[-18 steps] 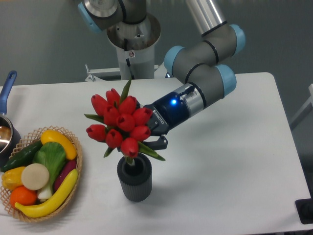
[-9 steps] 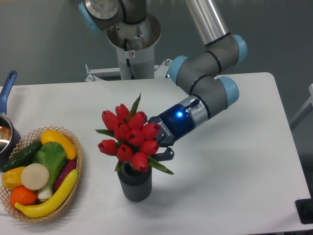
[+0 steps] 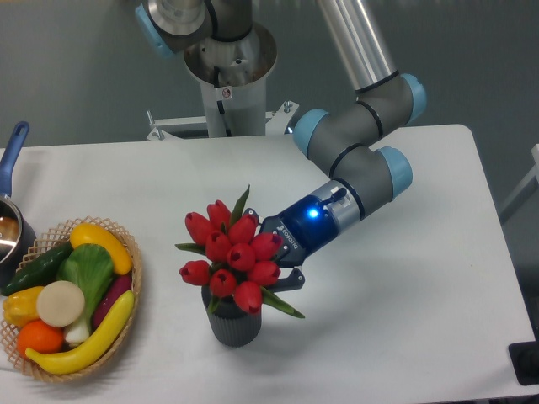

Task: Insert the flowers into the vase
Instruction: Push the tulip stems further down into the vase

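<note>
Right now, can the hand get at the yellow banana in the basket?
Probably not yet. The hand is shut on the flowers at the vase. The banana lies uncovered in the basket, so the path looks free after releasing.

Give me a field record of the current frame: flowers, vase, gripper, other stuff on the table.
flowers: tied bunch of red tulip buds with green leaves, sitting at the vase mouth, stems hidden
vase: small dark grey ribbed cylindrical vase, upright on the white table
gripper: two-finger gripper right of the bunch, fingers hidden behind blooms; grip state unclear
basket: woven basket of vegetables, left of vase, apart from it
pot: blue-handled pot at left edge
</note>
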`<action>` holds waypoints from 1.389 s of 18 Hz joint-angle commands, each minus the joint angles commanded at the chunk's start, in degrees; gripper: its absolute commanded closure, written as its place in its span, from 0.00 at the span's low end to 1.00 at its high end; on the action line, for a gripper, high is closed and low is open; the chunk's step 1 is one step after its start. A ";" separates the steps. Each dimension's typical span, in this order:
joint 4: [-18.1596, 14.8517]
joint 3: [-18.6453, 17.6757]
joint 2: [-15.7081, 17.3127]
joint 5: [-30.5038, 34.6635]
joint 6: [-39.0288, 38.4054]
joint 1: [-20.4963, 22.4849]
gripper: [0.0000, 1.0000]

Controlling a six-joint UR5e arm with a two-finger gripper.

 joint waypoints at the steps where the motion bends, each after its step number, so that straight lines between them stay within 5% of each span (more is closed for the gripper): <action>1: 0.00 -0.53 -0.09 0.00 0.61 0.09 0.66; 8: -0.09 -2.20 -1.06 0.00 5.27 0.09 0.61; 17: 0.00 -1.67 -1.15 0.09 5.98 0.35 0.03; 22: 0.00 -1.59 -1.06 0.61 6.33 0.35 0.00; 25: 0.09 -1.50 -0.36 7.46 6.42 0.26 0.00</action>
